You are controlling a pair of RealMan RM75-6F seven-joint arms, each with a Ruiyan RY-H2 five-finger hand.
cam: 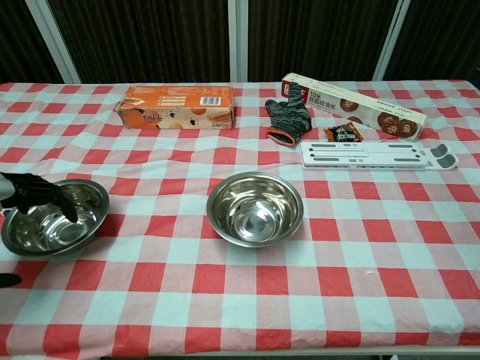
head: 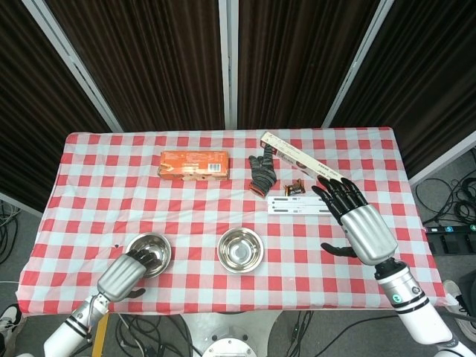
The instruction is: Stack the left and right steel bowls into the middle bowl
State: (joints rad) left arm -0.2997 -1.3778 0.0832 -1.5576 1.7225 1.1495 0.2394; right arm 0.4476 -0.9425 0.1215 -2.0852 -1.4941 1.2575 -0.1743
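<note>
Two steel bowls stand on the checked cloth. The left bowl (head: 158, 248) (cam: 54, 219) has my left hand (head: 125, 274) (cam: 34, 193) at its near left rim. Its dark fingers (cam: 58, 201) reach over the rim into the bowl, while the thumb stays apart outside it. The bowl sits flat on the table. To its right the middle bowl (head: 239, 249) (cam: 255, 208) stands alone, with nothing touching it. My right hand (head: 364, 229) hovers open at the right of the table with its fingers spread, holding nothing. The chest view does not show it.
At the back lie an orange box (head: 195, 164) (cam: 178, 106), a dark glove (head: 262, 172) (cam: 288, 116) and a long biscuit box (head: 301, 160) (cam: 352, 106). A small snack packet (head: 296, 187) and a white flat stand (head: 301, 204) (cam: 375, 155) lie nearer.
</note>
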